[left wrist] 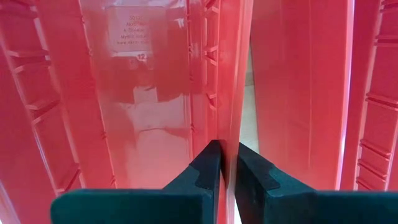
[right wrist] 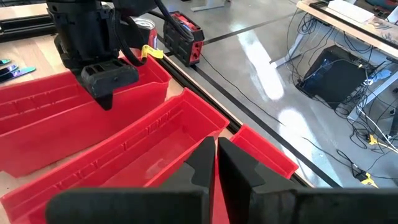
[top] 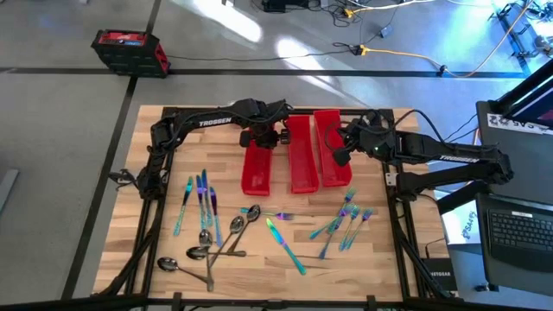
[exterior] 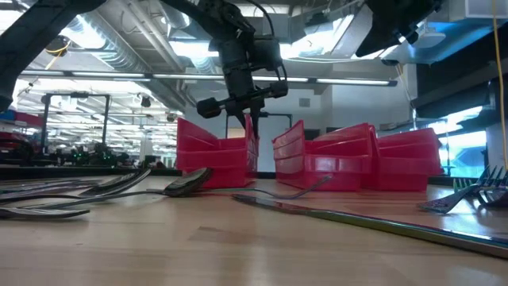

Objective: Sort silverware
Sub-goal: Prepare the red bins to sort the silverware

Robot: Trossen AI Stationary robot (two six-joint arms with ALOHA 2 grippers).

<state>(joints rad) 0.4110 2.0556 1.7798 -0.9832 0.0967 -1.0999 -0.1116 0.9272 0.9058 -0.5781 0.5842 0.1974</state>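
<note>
Wooden tabletop (top: pixel 259 268) is carrying all the silverware (top: pixel 216 233) I can find, lying loose in front of three red bins (top: pixel 298 155) whose visible insides are looking bare, so I am judging the sorting as barely begun. My left gripper (left wrist: pixel 227 163) is clamping its fingers on the wall between the left and middle bins, and my right gripper (right wrist: pixel 216 158) is shut and empty, raised well above the table.

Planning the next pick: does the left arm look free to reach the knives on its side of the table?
Probably yes: the left end effector sits shut at a red bin; nothing stands between it and the knives.
</note>
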